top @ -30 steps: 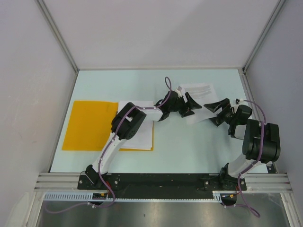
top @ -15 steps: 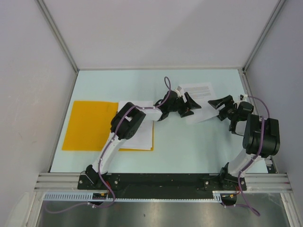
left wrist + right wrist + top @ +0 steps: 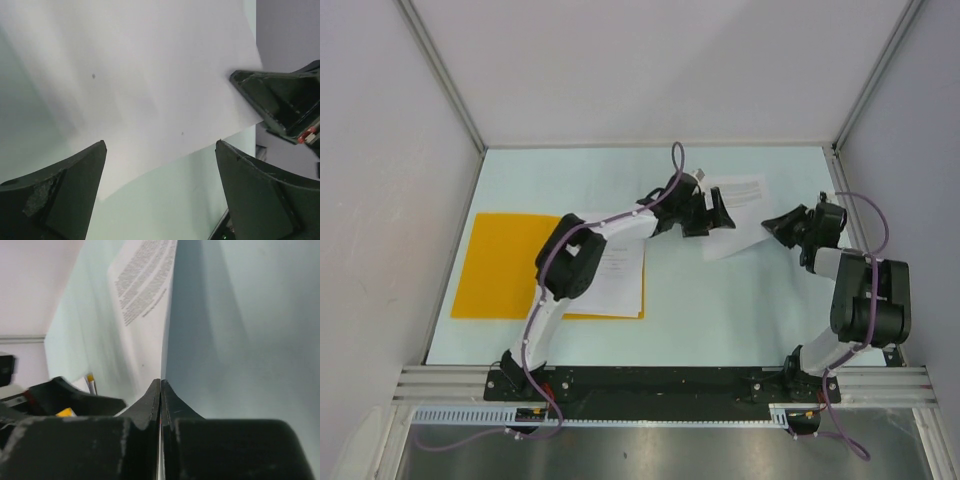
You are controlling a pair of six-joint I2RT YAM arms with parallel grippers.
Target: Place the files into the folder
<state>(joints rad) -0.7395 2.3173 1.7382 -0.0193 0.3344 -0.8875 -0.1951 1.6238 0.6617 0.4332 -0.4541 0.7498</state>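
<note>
The orange-yellow folder [image 3: 505, 262] lies flat at the table's left. Some files [image 3: 620, 278], white printed sheets, rest on its right part. Another sheet of the files [image 3: 742, 210] lies at the back right, its printed side up [image 3: 142, 300]. My right gripper [image 3: 769, 223] is shut on that sheet's right edge, the jaws pinched together on the thin paper [image 3: 160, 384]. My left gripper [image 3: 724, 212] stands open over the sheet's left part, its fingers wide apart above the paper's near corner [image 3: 160, 145]. The sheet [image 3: 140, 75] fills most of the left wrist view.
Grey walls enclose the pale green table [image 3: 720, 310] on three sides. A metal rail [image 3: 660, 385] runs along the near edge beside the arm bases. In the left wrist view the right gripper's black tip [image 3: 280, 100] shows at the paper's edge.
My right gripper has swung toward the sheet and shut on its right edge. My left arm has drawn a little to the left and up, its jaws opening slightly wider over the sheet.
</note>
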